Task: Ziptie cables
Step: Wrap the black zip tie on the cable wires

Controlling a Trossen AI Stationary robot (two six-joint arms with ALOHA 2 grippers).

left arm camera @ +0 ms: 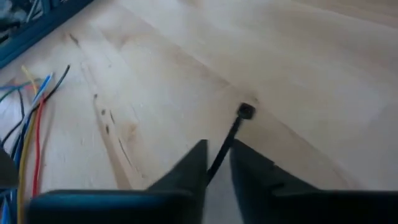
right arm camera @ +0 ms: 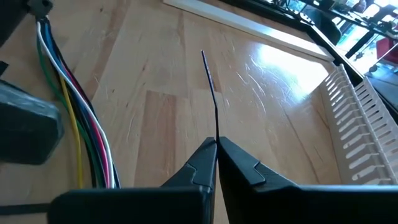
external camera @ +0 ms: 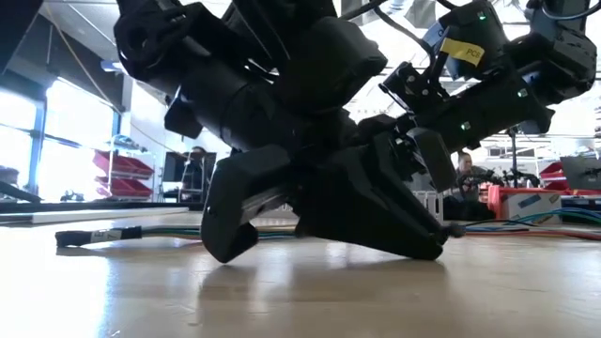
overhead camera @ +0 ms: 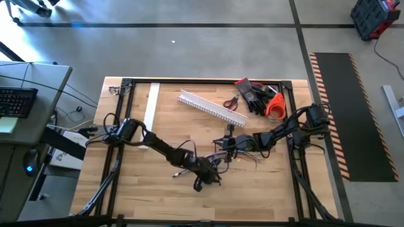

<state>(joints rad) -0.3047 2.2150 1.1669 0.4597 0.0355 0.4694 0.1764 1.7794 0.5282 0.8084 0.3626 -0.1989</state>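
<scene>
Left wrist view: cables lie beside the left end effector.

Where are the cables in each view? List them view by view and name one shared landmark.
High view: cables at mid-table, where both arms meet.
Low view: lying along the wood, picture's left.
Left wrist view: coloured ends at the picture's left edge.
Right wrist view: bundle down the picture's left.
Shared landmark: the wooden table.

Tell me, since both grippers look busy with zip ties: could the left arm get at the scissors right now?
Probably not: the left gripper is closing on a zip tie, and the scissors lie beyond the white duct, nearer the right arm.
</scene>
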